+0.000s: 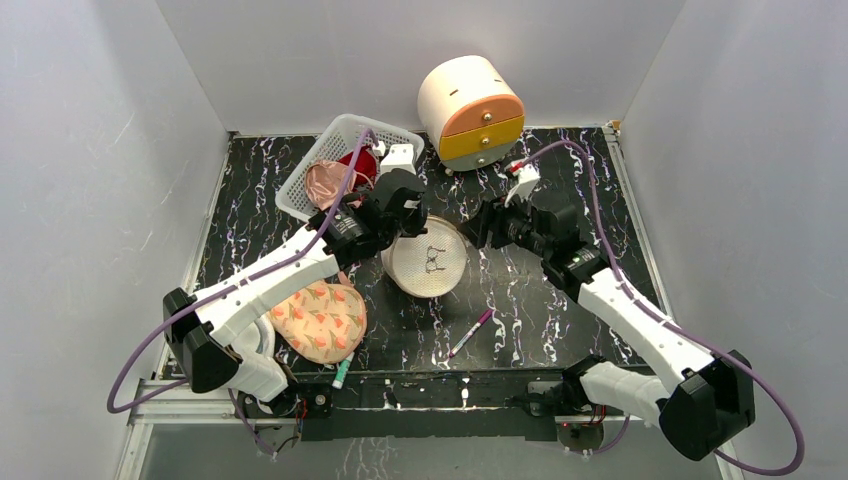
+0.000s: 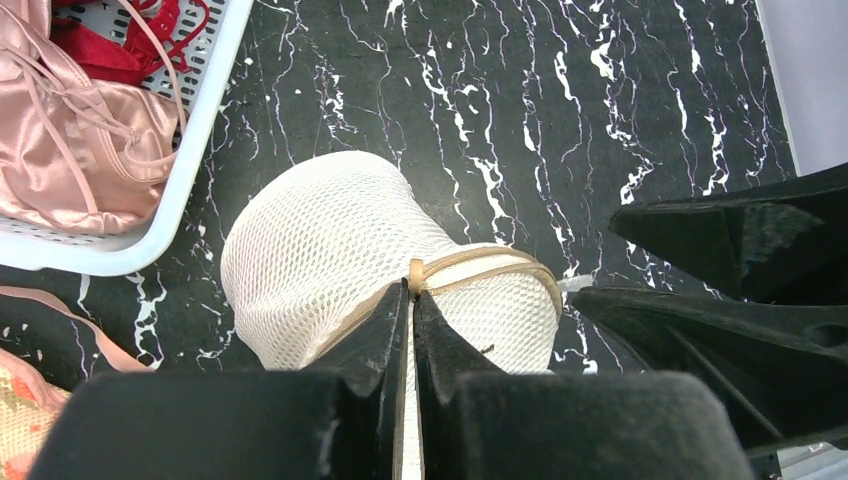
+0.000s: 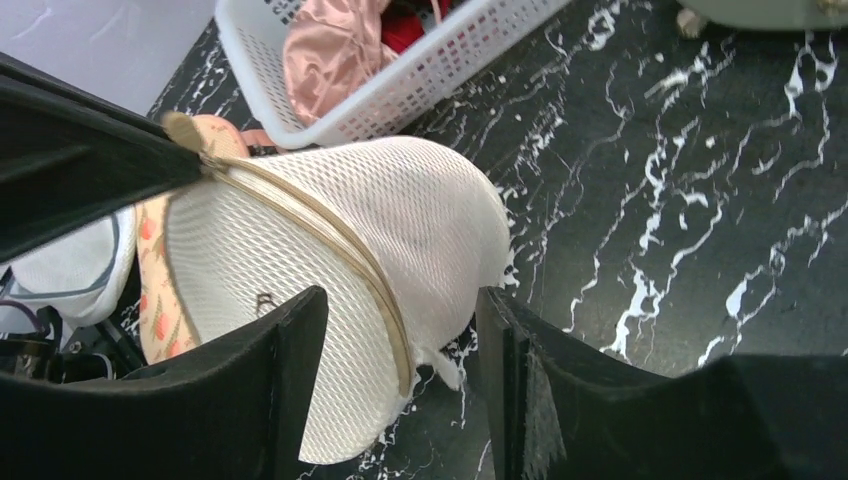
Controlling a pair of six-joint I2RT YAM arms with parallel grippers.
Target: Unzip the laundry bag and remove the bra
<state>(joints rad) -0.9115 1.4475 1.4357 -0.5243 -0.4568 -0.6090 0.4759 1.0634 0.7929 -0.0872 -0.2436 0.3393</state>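
The laundry bag point(image 1: 427, 258) is held up above the middle of the black marbled surface point(image 1: 560, 330), between my two arms, its flat face with the dark bra outline turned up toward the top camera. Starting at the left, a peach floral padded piece point(image 1: 320, 320) lies near the front edge beside the left arm. Behind it is the white lattice basket point(image 1: 345, 125), with a pink satin garment point(image 1: 325, 180) and a red one point(image 1: 362, 165) inside. The left gripper point(image 1: 398, 232) comes in from that side at the bag's left rim. On its wrist camera I see the left gripper point(image 2: 411, 295) pressed together, pinching the tan zip band point(image 2: 480, 265) that runs round the mesh bag point(image 2: 340, 250), just at the small tab. In front of the bag, apart from it, a pink pen point(image 1: 470, 333) lies on the surface. The right gripper point(image 1: 478, 225) is at the bag's right side. From its wrist view the right gripper point(image 3: 400, 305) is spread, with one of its fingers point(image 3: 290, 370) on either side of the rim and zip band of the bag point(image 3: 400, 200); I cannot tell whether they touch the mesh. Farther back and to the right stands a cream round-topped drawer box point(image 1: 470, 110) with an orange and a yellow drawer.
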